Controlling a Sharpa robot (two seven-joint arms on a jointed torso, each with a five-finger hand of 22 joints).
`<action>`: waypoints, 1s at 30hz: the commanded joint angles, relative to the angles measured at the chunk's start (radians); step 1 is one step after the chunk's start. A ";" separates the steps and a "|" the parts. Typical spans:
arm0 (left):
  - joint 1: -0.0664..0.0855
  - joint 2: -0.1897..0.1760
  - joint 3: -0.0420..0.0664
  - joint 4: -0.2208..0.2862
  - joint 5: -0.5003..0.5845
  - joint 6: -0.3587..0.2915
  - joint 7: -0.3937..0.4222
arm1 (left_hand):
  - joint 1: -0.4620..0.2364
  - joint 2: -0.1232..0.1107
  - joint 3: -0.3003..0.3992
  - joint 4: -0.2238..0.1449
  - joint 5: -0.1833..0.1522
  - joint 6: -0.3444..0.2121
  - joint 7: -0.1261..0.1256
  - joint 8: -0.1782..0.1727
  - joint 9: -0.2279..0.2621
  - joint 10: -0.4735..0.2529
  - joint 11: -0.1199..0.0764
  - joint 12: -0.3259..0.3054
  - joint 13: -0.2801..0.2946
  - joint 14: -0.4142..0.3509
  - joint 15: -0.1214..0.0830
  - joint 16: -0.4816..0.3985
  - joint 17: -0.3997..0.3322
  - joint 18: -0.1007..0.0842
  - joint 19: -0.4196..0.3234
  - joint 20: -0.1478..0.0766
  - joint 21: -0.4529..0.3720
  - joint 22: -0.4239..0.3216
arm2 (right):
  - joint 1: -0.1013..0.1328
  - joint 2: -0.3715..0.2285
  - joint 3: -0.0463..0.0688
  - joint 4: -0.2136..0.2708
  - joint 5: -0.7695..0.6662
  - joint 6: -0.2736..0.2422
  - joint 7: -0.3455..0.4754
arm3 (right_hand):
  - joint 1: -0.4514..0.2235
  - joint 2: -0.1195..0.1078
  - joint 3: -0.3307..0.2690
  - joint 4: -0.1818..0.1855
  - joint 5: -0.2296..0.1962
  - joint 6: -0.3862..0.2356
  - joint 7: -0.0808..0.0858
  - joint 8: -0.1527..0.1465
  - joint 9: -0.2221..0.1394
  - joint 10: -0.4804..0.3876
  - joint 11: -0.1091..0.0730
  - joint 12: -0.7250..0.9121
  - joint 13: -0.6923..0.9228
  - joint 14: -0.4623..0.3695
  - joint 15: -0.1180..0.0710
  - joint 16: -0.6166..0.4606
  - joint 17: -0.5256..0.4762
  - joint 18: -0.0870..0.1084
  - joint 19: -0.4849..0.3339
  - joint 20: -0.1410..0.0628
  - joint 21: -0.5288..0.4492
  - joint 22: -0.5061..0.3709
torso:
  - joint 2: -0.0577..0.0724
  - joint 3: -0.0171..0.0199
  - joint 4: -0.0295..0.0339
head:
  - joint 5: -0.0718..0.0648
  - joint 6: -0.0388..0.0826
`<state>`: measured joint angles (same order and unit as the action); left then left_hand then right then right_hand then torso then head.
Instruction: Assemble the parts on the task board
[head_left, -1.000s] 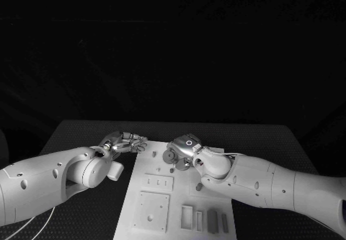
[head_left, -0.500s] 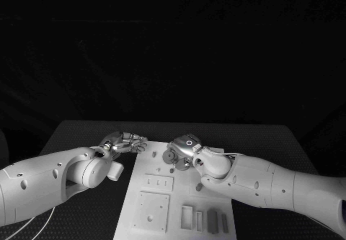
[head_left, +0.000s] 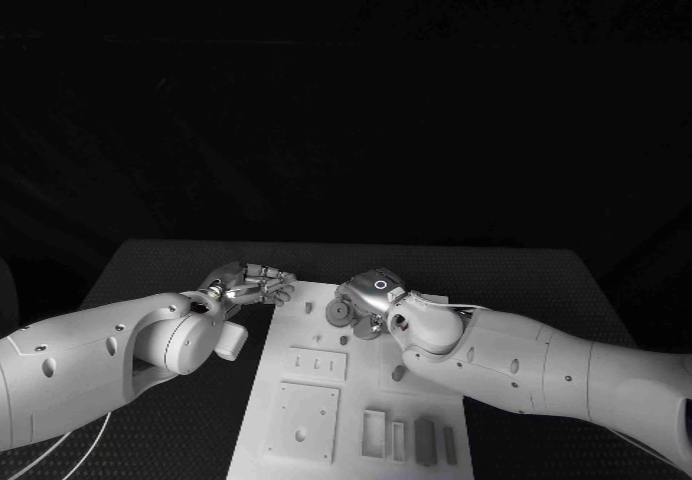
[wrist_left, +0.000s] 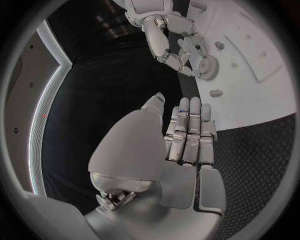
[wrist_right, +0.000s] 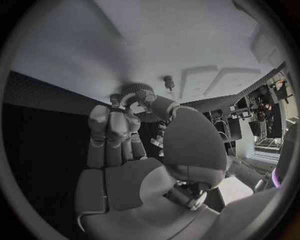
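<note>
The white task board (head_left: 433, 395) lies lengthwise in the middle of the black table. At its far end my right hand (head_left: 369, 297) grips a round toothed gear (head_left: 340, 312) that sits on the board. In the right wrist view my fingertips (wrist_right: 116, 111) and thumb close round the gear (wrist_right: 137, 91), with a small peg (wrist_right: 167, 80) just beyond it. My left hand (head_left: 254, 283) hovers at the board's far left corner. In the left wrist view that hand (wrist_left: 185, 136) has straight, empty fingers, and they point toward the right hand (wrist_left: 175, 42) and the gear (wrist_left: 207, 68).
Nearer to me the board carries a square plate (head_left: 304, 420), a small raised rectangle (head_left: 317, 362) and a row of narrow slots and blocks (head_left: 408, 438). Two short pegs (wrist_left: 215, 93) stand close to the gear. Black table (head_left: 173, 270) flanks the board on both sides.
</note>
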<state>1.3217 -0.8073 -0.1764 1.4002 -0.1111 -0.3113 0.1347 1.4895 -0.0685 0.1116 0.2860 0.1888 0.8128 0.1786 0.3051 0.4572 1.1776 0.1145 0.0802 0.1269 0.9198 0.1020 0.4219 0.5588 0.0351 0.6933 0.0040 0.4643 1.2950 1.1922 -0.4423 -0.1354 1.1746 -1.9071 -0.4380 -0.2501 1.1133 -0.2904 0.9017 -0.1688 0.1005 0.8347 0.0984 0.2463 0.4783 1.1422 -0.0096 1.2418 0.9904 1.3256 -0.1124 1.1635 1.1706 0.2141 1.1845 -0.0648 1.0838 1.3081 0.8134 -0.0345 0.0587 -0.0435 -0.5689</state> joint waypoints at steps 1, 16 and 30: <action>0.001 0.002 0.001 0.002 -0.001 0.005 0.005 | 0.003 -0.003 -0.001 0.003 -0.003 0.000 0.008 -0.006 0.000 0.005 0.003 -0.003 0.001 -0.001 0.006 -0.004 0.002 0.020 0.000 0.003 0.004 -0.002 | -0.003 -0.001 0.001 0.001 0.068 0.048 0.039 | 0.013 0.005 0.023 -0.003 0.046 -0.004 -0.004 -0.002 -0.003 -0.001 -0.006 -0.005 -0.001 0.000 -0.005 -0.007 -0.001 0.048 0.002 0.000 -0.003 0.002 | 0.000 -0.0003 0.0003 | 0.001 -0.001; 0.001 0.003 0.001 0.000 -0.001 0.005 0.004 | 0.003 -0.003 -0.001 0.003 -0.003 -0.001 0.009 -0.007 0.000 0.005 0.004 -0.004 0.001 -0.002 0.006 -0.005 0.002 0.020 0.000 0.004 0.004 -0.002 | -0.001 0.003 0.012 -0.018 0.147 0.097 0.059 | 0.003 0.036 0.051 -0.017 0.099 -0.006 -0.005 0.004 -0.006 -0.006 -0.007 -0.004 0.002 -0.001 -0.007 -0.005 0.000 0.048 0.000 0.003 -0.001 0.008 | 0.000 0.0001 -0.0002 | 0.001 -0.004; 0.001 0.000 0.001 0.003 -0.001 0.003 0.004 | 0.003 -0.004 -0.001 0.003 -0.003 -0.001 0.009 -0.008 0.000 0.004 0.004 -0.005 0.001 -0.002 0.006 -0.006 0.003 0.020 0.000 0.004 0.004 -0.002 | 0.003 -0.013 0.014 -0.007 0.158 0.112 0.060 | -0.010 0.048 0.055 -0.033 0.131 0.002 0.000 0.011 -0.006 -0.008 -0.002 -0.001 0.005 -0.002 -0.004 -0.003 0.002 0.048 -0.001 0.003 0.001 0.010 | 0.000 0.0003 -0.0013 | 0.001 -0.004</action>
<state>1.3218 -0.8077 -0.1764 1.4002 -0.1111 -0.3115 0.1332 1.4895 -0.0685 0.1116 0.2860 0.1888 0.8128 0.1786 0.3014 0.4572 1.1776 0.1145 0.0802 0.1269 0.9198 0.1020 0.4219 0.5605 0.0350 0.6933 0.0039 0.4643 1.2941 1.1986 -0.4540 -0.1186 1.1625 -1.7602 -0.3605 -0.2058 1.1058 -0.2524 0.9565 -0.1959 0.2260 0.8310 0.0949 0.2520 0.4712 1.1383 -0.0127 1.2419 0.9941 1.3258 -0.1121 1.1637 1.1710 0.2140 1.1839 -0.0642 1.0837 1.3081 0.8134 -0.0345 0.0577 -0.0427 -0.5733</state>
